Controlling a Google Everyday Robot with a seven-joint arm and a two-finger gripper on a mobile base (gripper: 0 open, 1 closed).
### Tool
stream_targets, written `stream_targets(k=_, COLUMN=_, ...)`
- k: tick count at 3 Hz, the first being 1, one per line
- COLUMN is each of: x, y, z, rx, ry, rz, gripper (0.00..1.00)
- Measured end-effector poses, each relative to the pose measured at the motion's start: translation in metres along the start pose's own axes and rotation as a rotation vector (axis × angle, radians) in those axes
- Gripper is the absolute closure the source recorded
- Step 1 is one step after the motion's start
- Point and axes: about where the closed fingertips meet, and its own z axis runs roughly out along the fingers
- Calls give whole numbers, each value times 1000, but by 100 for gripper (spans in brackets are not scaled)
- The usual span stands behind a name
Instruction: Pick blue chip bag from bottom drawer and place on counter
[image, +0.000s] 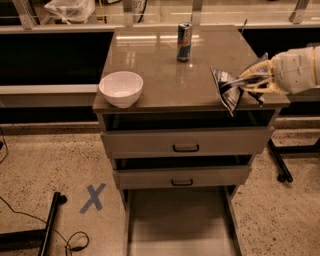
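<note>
My gripper (256, 80) comes in from the right and is shut on the blue chip bag (229, 86), a crumpled dark blue foil bag with white and silver patches. The bag hangs over the right front part of the counter (170, 80), its lower tip near the counter's front edge. The bottom drawer (180, 225) is pulled far out below the cabinet and its floor is bare.
A white bowl (121, 88) sits at the counter's front left corner. A blue-silver drink can (184, 35) stands at the back middle. The two handled drawers (186, 145) are slightly open. A blue tape X (93, 198) marks the floor at left.
</note>
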Motion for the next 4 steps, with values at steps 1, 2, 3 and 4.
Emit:
stream_targets(k=1, x=23, y=-28, z=21, rx=32, ry=85, rz=105, gripper=100)
stream_targets(k=2, x=48, y=-39, z=43, rx=60, ry=164, rz=220, gripper=86)
stream_targets(k=3, x=48, y=-40, z=45, rx=69, ry=163, rz=256, gripper=62)
stream_targets(k=4, x=48, y=-39, z=48, rx=66, ry=160, rz=257, gripper=39)
